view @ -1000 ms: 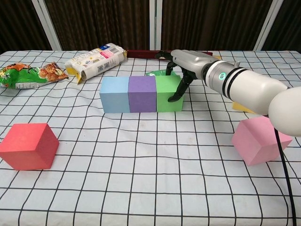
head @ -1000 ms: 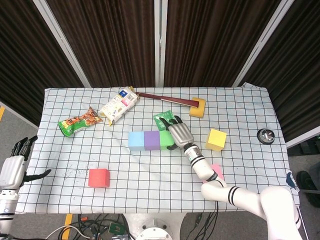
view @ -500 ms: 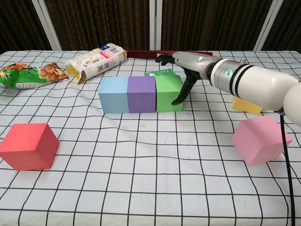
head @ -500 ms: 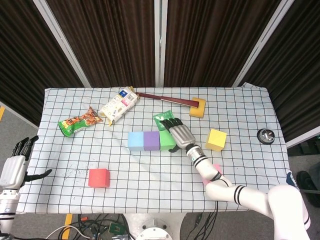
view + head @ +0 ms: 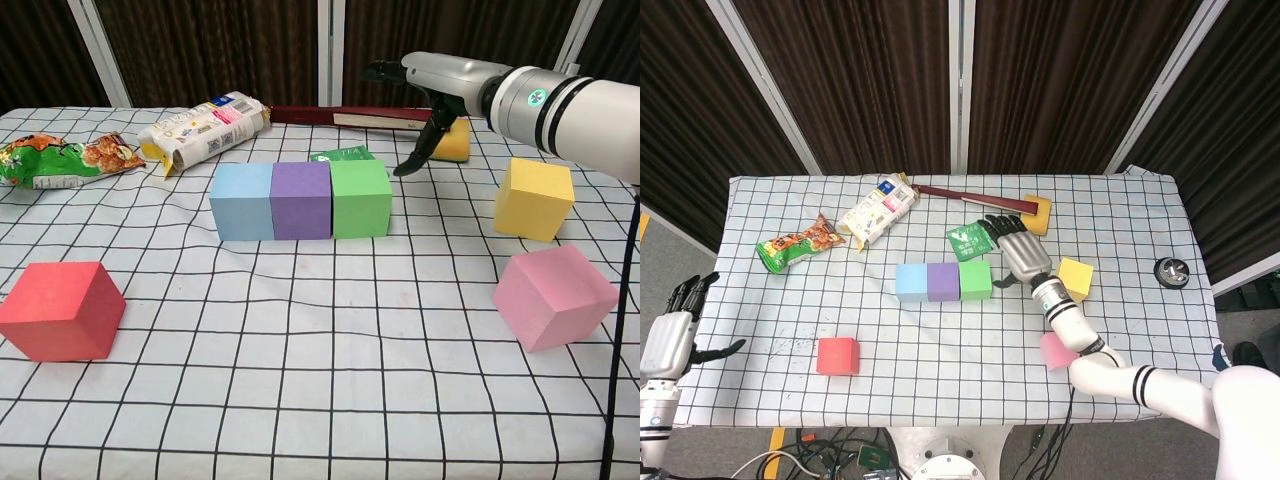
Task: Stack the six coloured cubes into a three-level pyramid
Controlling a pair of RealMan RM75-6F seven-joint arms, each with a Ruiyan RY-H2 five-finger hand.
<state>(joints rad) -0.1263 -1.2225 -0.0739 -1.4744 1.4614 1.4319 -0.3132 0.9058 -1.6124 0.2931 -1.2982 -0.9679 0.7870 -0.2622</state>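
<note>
Chest view: right hand point(image 5: 432, 85), fingers spread and empty, hovers between green cube point(image 5: 360, 198) and yellow cube point(image 5: 535, 198).

**Even overhead light, sharp frames**

Both views are bright and evenly lit from above. The white checked table point(image 5: 790, 330) shows no glare. Shadows are soft and short, hugging the bases of the cubes point(image 5: 300, 200); in the chest view a faint one lies under the right hand point(image 5: 432, 90). The dark curtains point(image 5: 1060, 80) behind the far edge stay deep. Focus is crisp throughout, with no blur. The chest view stretches the near corners slightly.
</note>
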